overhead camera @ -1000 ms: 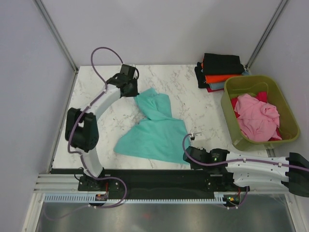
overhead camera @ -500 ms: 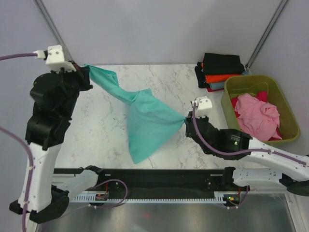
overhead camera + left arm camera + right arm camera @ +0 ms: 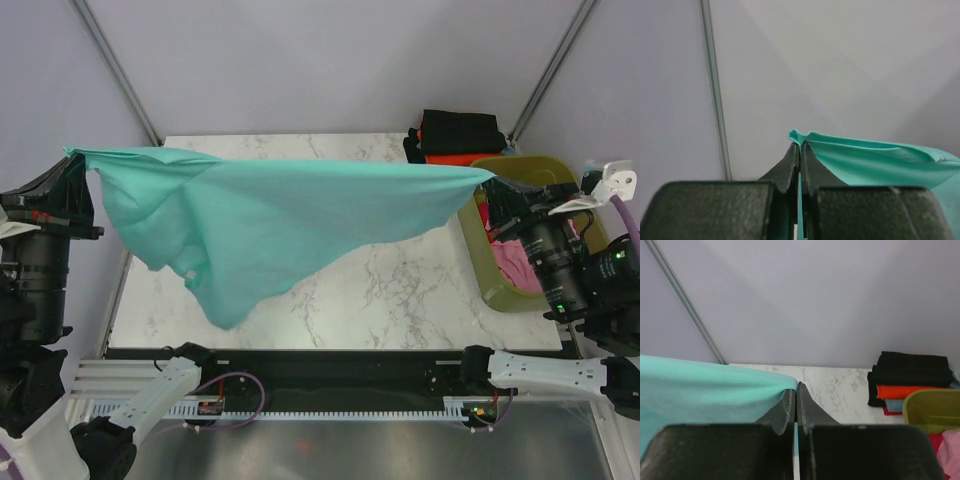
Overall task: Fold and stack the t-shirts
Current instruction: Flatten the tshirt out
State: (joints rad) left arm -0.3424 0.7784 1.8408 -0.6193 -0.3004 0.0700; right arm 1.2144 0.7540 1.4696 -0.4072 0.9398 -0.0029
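Note:
A teal t-shirt (image 3: 270,215) hangs stretched wide in the air above the marble table (image 3: 400,290), its lower part drooping toward the front left. My left gripper (image 3: 72,157) is shut on its left corner, high at the far left. My right gripper (image 3: 488,180) is shut on its right corner, high over the tub. In the left wrist view the teal cloth (image 3: 875,162) runs out between the closed fingertips (image 3: 800,146). In the right wrist view the teal t-shirt (image 3: 705,390) spreads left from the closed gripper (image 3: 797,388). A folded stack of t-shirts (image 3: 455,135), black on top with orange below, lies at the back right.
An olive-green tub (image 3: 490,275) at the right edge holds pink and red cloth (image 3: 515,262), partly hidden behind my right arm. The folded stack (image 3: 912,377) and tub rim (image 3: 930,405) show at the right of the right wrist view. Grey walls enclose the table.
Both arms have risen and swung apart, lifting the teal t-shirt off the table and pulling it from a bunched heap into a wide taut sheet.

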